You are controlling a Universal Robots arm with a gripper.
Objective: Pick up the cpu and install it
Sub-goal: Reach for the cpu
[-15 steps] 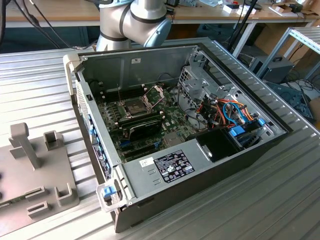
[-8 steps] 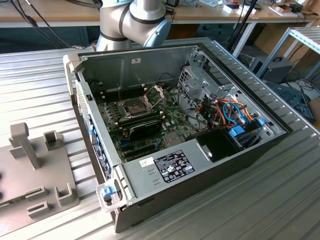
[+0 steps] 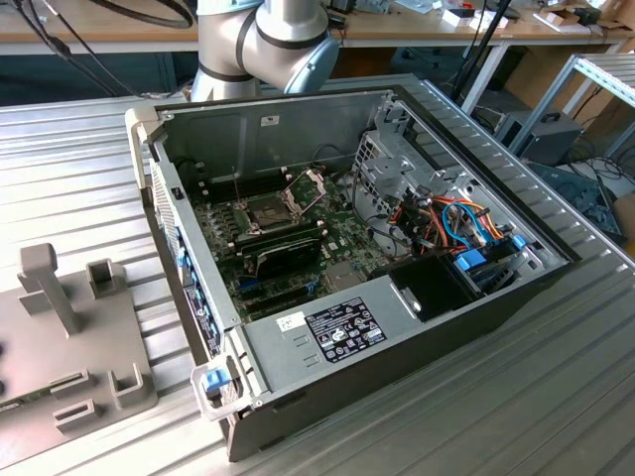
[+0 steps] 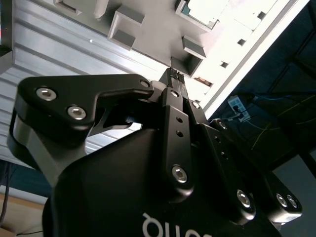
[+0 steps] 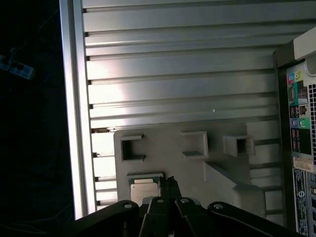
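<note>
Hangs over the grey holder (image 5: 163, 165) with the hand (image 5: 171, 181) pinched narrow, tips together, holding nothing. In the first wrist view, just beside the tips of the hand, flat in its pocket in the holder: the cpu (image 5: 145, 186). Not picked up yet. Under the hand and holder, a ribbed surface (image 5: 173, 74). Far from the hand, inside the case (image 3: 288, 134), an open socket (image 3: 266, 211) that looks bare. Likely right at the start: grabbing, carrying and fitting all left to do

in the first wrist view the gripper (image 5: 171, 181) hides part of the cpu (image 5: 143, 186) on the grey fixture (image 5: 197, 168); in the exterior view the picture's edge cuts off the arm (image 3: 268, 45).
</note>
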